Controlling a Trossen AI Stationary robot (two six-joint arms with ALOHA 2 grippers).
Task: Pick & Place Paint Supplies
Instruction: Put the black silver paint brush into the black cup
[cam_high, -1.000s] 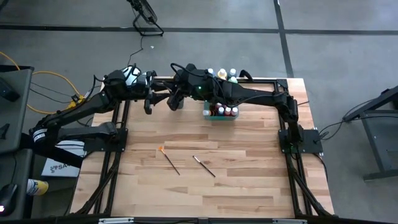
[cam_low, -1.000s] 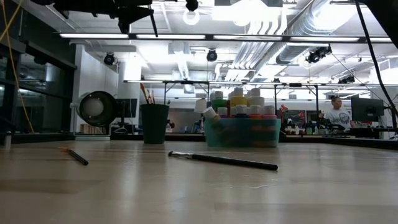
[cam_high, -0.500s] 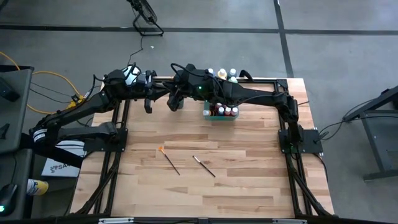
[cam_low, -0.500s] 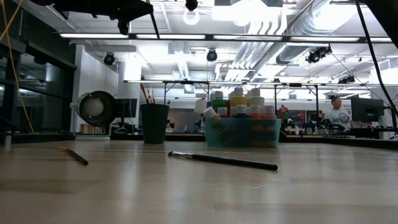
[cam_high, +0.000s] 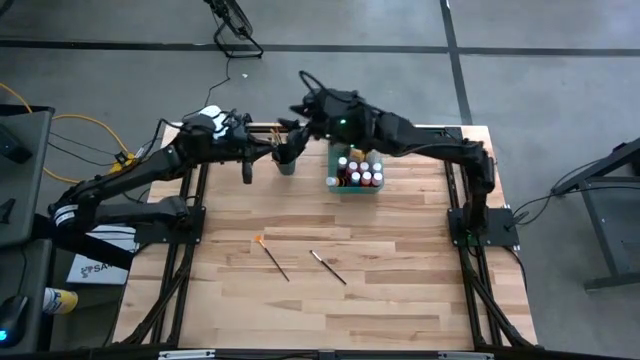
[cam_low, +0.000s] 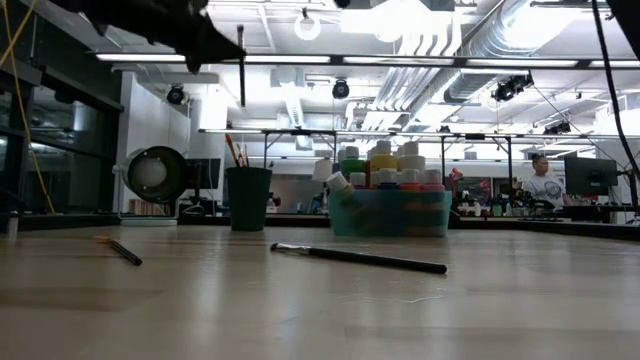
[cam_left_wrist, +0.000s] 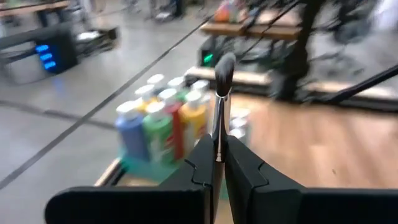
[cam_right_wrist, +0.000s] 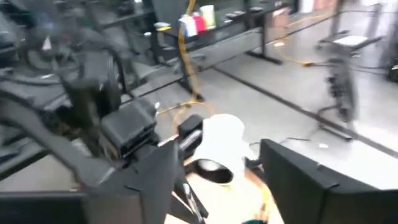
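Observation:
My left gripper (cam_high: 249, 162) hangs over the table's far left part, shut on a thin dark paintbrush (cam_left_wrist: 219, 106) with a dark bristle head (cam_left_wrist: 224, 66). In the low view the brush (cam_low: 241, 70) shows as a thin upright stick, high above the table. My right gripper (cam_right_wrist: 230, 180) stands open and empty, raised near the far edge (cam_high: 302, 128). A dark cup (cam_low: 248, 198) holding brushes stands on the table under the grippers. Paint bottles (cam_high: 356, 170) stand packed in a green tray (cam_low: 390, 214). Two more brushes (cam_high: 272, 257) (cam_high: 328, 267) lie flat mid-table. My left gripper pinches the paintbrush's handle (cam_left_wrist: 217, 147) between its two fingers, and the bristle head sticks out past them. The fingers come about level from the table's left and lie across the brush. The brush stands roughly upright, clear of the table and the cup.
A large white roll (cam_right_wrist: 221, 142) sits by the far left corner, beside the left arm. Black frame rails (cam_high: 190, 200) run along both table sides. The near half of the wooden table (cam_high: 330, 320) holds only the two loose brushes.
My right gripper has drawn back from the left gripper, up and toward the far edge, uncovering the dark cup in the high view. The paintbrush has passed from my right gripper to my left gripper, which has tipped a little. The brush now stands more upright and lower in the low view.

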